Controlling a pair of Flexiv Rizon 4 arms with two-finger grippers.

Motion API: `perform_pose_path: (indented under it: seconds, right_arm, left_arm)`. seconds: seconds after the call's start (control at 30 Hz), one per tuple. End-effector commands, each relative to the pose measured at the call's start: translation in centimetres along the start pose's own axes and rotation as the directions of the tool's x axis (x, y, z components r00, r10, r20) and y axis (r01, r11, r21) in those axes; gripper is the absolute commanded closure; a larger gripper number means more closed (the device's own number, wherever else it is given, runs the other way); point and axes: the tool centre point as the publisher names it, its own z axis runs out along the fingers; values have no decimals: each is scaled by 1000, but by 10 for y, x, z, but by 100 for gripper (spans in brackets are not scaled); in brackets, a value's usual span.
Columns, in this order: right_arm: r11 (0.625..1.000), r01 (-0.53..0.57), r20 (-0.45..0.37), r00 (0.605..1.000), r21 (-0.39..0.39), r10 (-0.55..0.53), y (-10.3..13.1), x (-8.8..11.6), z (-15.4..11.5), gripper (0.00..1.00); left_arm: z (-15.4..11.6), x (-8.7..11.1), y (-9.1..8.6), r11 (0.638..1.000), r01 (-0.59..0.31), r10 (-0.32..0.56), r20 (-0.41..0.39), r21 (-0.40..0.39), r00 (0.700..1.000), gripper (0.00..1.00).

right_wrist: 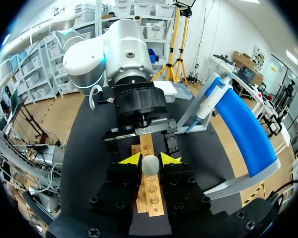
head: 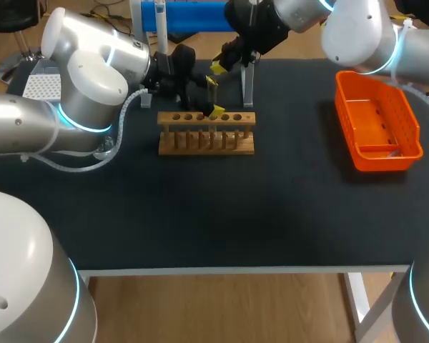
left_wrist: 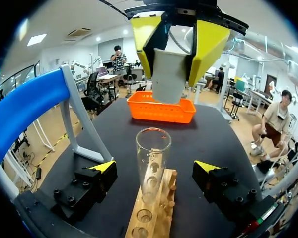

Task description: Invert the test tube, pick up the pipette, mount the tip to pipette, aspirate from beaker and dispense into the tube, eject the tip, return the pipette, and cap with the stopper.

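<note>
Within the right end effector (right_wrist: 150, 159), stopper (right_wrist: 150, 167), side in view.

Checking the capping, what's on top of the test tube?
Nothing yet: the test tube stands open-mouthed. The stopper hangs above it in the right end effector. The rack hides its base.

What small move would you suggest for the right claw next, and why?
Probably lower the right claw gently straight down, seating the pale grey stopper it grips into the clear glass test tube. The stopper hangs above the tube's open mouth, not touching it; the tube stands upright in the light wooden rack, and the left claw is open on either side of it.
</note>
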Motion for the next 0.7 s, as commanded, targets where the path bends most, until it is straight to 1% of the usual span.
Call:
perform_pose_path:
  seconds: [0.03, 0.17, 0.7]
  right_arm:
    - [1000, -14, 0, 1000, 17, 14, 1, -2, 1, 100]
    - [999, -31, 5, 1000, 30, 31, 2, -2, 4, 100]
    - [998, -53, 7, 999, 34, 53, 6, -5, 13, 100]
  left_arm:
    - [0, 0, 0, 1000, 0, 0, 1, -1, 1000, 0]
    - [0, 0, 0, 1000, 0, 0, 1, -1, 1000, 0]
    - [0, 0, 0, 1000, 0, 0, 1, -1, 1000, 0]
